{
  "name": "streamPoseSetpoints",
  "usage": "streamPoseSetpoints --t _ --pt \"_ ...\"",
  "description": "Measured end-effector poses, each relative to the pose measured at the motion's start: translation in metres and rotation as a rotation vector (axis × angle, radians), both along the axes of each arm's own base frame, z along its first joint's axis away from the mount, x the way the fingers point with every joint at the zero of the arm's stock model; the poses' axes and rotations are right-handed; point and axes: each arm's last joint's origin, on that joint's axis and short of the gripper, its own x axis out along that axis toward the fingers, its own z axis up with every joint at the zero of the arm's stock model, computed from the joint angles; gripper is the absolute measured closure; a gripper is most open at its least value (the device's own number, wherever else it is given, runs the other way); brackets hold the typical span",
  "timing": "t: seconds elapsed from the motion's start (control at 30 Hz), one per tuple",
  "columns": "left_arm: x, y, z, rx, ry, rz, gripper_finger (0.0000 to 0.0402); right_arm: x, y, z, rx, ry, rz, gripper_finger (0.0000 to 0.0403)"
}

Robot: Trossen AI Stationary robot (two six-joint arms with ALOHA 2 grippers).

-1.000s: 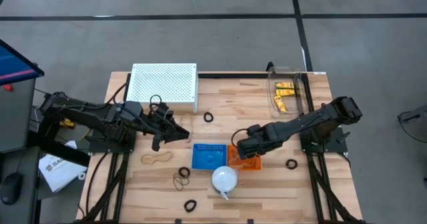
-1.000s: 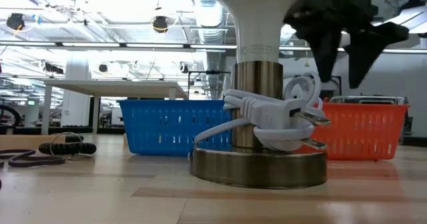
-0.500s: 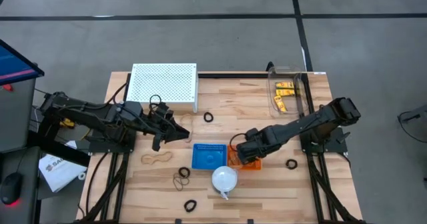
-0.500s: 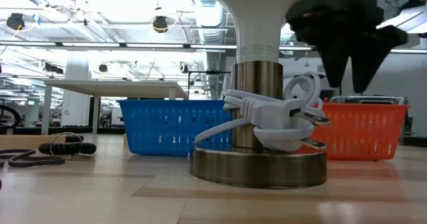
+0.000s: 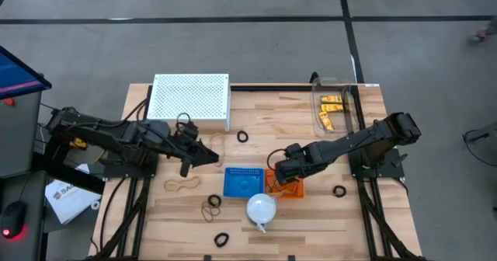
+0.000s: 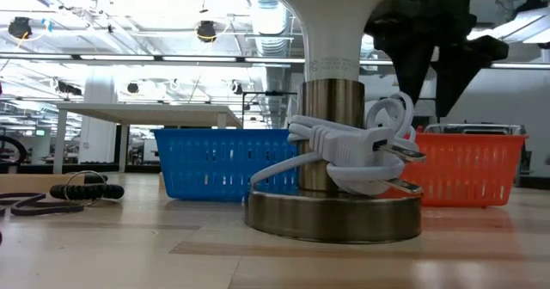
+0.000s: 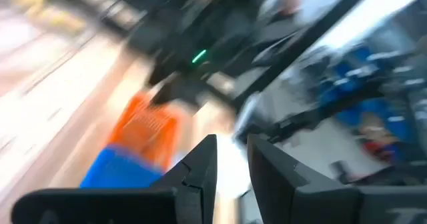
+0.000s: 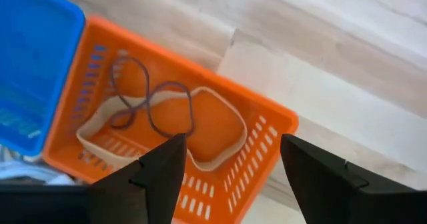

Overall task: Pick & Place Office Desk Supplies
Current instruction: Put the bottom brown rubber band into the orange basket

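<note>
High view, centre: right gripper (image 5: 281, 170), jaws spread and empty, hovers above the orange basket (image 5: 293, 189), where 2 rubber bands (image 8: 167, 127) lie, evidently delivered; left gripper (image 5: 208, 158) waits, fingers narrowly apart.

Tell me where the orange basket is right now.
In the high view the orange basket sits near the table's middle, right beside the blue basket, directly under the open right gripper; rubber bands lie inside it.
</note>
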Motion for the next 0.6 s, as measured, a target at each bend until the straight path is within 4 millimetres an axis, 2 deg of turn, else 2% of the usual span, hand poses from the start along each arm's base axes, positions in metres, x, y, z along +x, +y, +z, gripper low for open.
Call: streamPoseSetpoints --t 0.2,0.43,0.5,0.6 --pt "-0.012 0.001 -0.03 -0.053 0.349 0.042 0.0325 -0.007 -0.005 0.018 -0.013 -0.078 -0.024 0.0163" --pt "-0.036 -0.021 -0.05 -0.016 0.634 -0.111 0.0325 -0.018 -0.019 0.042 -0.043 -0.182 -0.062 0.0163" --pt "-0.04 -0.026 -0.057 -0.012 0.7 -0.098 0.0325 -0.022 -0.022 0.049 -0.044 -0.208 -0.069 0.0163" --pt "-0.044 -0.028 -0.08 -0.062 0.817 -0.019 0.0325 -0.027 -0.028 0.057 -0.069 -0.245 -0.089 0.0163"
